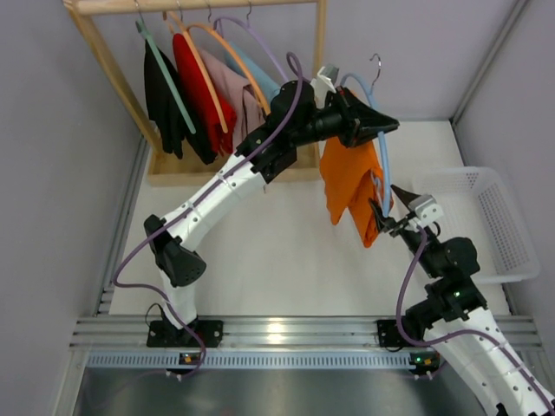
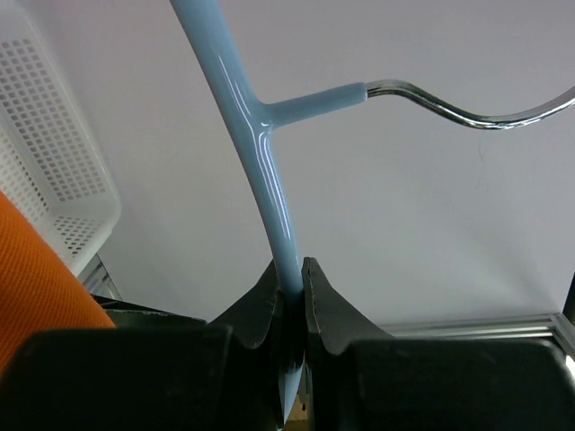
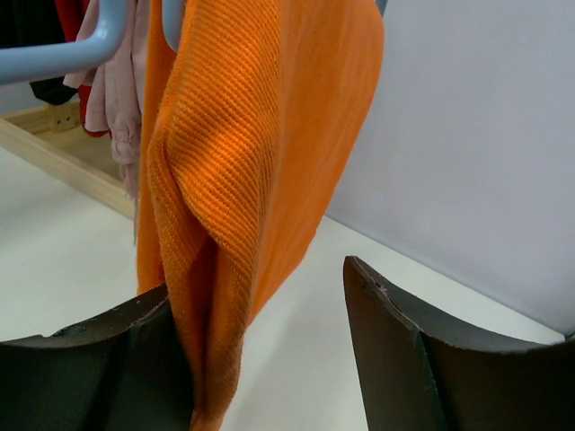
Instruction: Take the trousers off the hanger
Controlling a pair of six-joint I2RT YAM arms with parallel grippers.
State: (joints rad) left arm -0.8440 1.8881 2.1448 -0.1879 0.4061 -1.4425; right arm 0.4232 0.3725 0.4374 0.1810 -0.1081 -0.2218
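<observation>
The orange trousers (image 1: pixel 351 186) hang folded over the light-blue hanger (image 1: pixel 382 165), which is held in the air above the table, off the rack. My left gripper (image 1: pixel 381 124) is shut on the hanger's arm (image 2: pixel 260 135) just below the silver hook (image 2: pixel 467 112); its jaws (image 2: pixel 299 269) pinch the blue bar. My right gripper (image 1: pixel 386 212) is at the trousers' lower right edge. In the right wrist view the gripper (image 3: pixel 258 277) stands open, with the hanging cloth (image 3: pixel 260 135) inside the gap against the left finger (image 3: pixel 108 359), while the right finger (image 3: pixel 404 350) is well apart from it.
A wooden rack (image 1: pixel 104 61) at the back left carries black, red and pink garments (image 1: pixel 199 95) on several hangers. A white mesh basket (image 1: pixel 494 225) sits on the table at the right. The rack's base (image 3: pixel 63 153) lies behind the trousers.
</observation>
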